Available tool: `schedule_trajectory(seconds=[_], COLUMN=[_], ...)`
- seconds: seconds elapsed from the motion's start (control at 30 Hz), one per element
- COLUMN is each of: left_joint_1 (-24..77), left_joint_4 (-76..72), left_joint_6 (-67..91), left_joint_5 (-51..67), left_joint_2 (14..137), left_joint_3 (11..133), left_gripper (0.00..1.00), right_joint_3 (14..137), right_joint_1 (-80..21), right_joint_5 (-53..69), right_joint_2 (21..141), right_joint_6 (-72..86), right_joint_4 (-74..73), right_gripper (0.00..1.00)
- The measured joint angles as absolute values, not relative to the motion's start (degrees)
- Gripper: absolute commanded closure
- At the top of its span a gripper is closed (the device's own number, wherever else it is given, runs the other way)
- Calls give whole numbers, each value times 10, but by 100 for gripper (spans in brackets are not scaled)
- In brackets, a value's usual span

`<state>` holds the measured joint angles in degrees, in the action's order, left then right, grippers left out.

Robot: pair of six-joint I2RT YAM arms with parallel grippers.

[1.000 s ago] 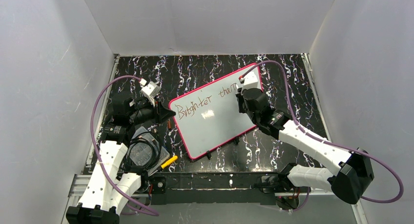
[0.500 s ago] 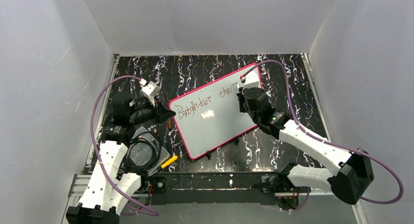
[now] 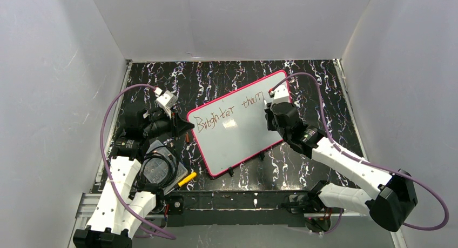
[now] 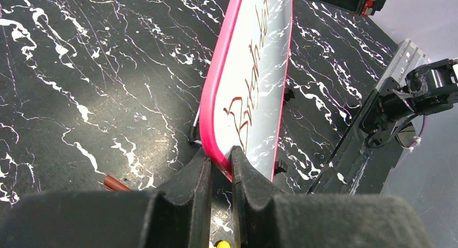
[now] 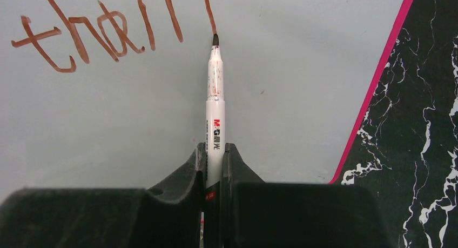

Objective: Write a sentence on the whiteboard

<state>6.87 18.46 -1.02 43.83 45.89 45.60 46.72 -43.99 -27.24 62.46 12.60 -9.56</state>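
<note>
The whiteboard [image 3: 237,126] lies tilted on the dark marbled table, white face with a pink-red frame. The sentence [image 3: 229,112] reads "Brighter than" in reddish-brown, with a fresh stroke after "than" in the right wrist view [image 5: 97,34]. My left gripper [image 3: 183,128] is shut on the whiteboard's left corner frame [image 4: 213,134]. My right gripper [image 3: 268,107] is shut on a white marker [image 5: 215,102], and the marker's tip [image 5: 215,40] touches the board at the lower end of that stroke, near the right frame edge [image 5: 378,91].
A clear lidded container with coiled black cable [image 3: 156,169] sits by the left arm, with a yellow piece [image 3: 187,179] beside it. A brown marker cap [image 4: 116,183] lies on the table by the left fingers. White walls enclose the table.
My right gripper has moved down the board towards me with the marker, drawing a stroke after "than". The left gripper and the board have stayed put.
</note>
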Motion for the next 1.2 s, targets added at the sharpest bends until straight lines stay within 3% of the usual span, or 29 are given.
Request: schedule_trajectory(seconds=[1.2], left_joint_1=[69], left_joint_4=[189], left_joint_6=[-15], left_joint_5=[439], left_joint_2=[447], left_joint_3=[453], left_gripper=[100], right_joint_3=[463], right_joint_1=[-439], right_joint_5=[-249], right_joint_2=[567], right_joint_6=[90], right_joint_4=[-111], right_gripper=[99])
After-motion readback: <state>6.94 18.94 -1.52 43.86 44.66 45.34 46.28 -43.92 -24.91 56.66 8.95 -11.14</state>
